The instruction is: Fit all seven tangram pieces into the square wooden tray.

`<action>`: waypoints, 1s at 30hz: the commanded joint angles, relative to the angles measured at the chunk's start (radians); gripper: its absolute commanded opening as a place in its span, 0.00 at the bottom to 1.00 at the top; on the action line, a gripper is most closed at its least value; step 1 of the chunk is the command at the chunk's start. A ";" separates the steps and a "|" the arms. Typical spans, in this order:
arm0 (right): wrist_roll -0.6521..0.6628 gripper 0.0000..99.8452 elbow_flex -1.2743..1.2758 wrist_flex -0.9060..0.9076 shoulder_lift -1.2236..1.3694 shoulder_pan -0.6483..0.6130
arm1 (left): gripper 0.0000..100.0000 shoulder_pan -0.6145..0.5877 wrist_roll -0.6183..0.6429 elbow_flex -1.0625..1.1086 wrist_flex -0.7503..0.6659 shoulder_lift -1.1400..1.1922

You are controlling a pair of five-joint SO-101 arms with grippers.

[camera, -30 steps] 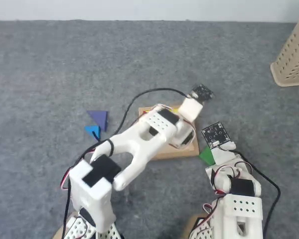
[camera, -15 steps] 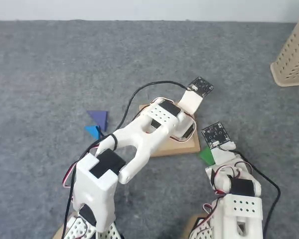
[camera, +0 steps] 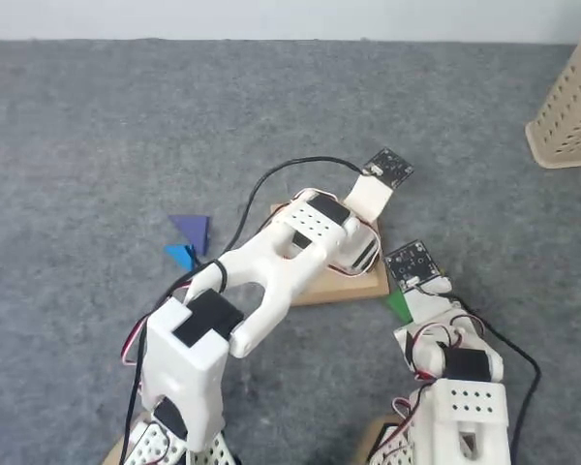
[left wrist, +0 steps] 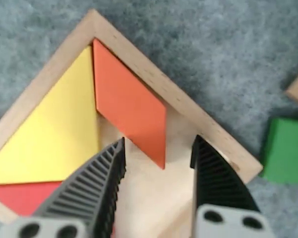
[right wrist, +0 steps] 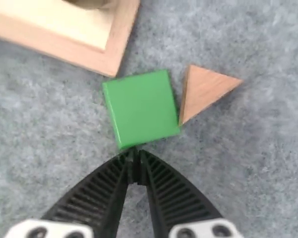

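Two loose pieces sit at far left on the grey worktop (camera: 97, 145): a purple triangle (camera: 192, 231) and, just beside it, a blue triangle (camera: 181, 256), both well apart from the tray. Next over, the left arm (camera: 271, 276) stretches across the square wooden tray (camera: 353, 286). Left jaws hang released above the tray floor, gripping nothing. Under them, the left wrist view shows a yellow triangle (left wrist: 54, 124) against one rim, an orange parallelogram (left wrist: 130, 104) flush along the adjoining rim (left wrist: 188, 111), and a red piece (left wrist: 25, 196) at the near edge. Bare wood shows below the orange piece, whose lower tip lies between the jaws. So three pieces look seated and four remain out, by my count. Right of the tray's corner (right wrist: 114, 54) lies the green square (right wrist: 140, 108), flat on the worktop. A tan triangle (right wrist: 203, 91) sits just beside its far side, perhaps touching. Right jaws are clenched on nothing, tips together at the square's near edge, touching it or very nearly. The square lies straight ahead of those jaws and the tray corner just beyond it, all roughly in one line. It has no long axis, but its sides sit slightly skewed to the jaws' line. Right arm (camera: 455, 373) is clearly the nearer one for this piece. Judgement: the jaws must part before any grasp, or a straight push risks driving the square into the tray's outer wall. Far right, a pale perforated tower (camera: 569, 107) stands clear of the work.
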 commanded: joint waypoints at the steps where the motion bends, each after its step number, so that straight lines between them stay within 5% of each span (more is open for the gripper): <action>1: 0.018 0.01 -0.009 0.005 -0.027 -0.010 | 0.21 -0.002 0.003 -0.008 0.028 -0.130; 12: 0.017 0.01 -0.008 -0.015 -0.027 -0.056 | 0.21 -0.203 0.187 0.028 0.025 -0.175; 19: 0.017 0.01 -0.011 -0.008 -0.027 -0.231 | 0.21 -0.172 0.184 0.039 -0.002 -0.101; 30: 0.017 0.01 -0.009 -0.008 -0.027 -0.231 | 0.21 -0.095 0.143 0.015 -0.002 -0.074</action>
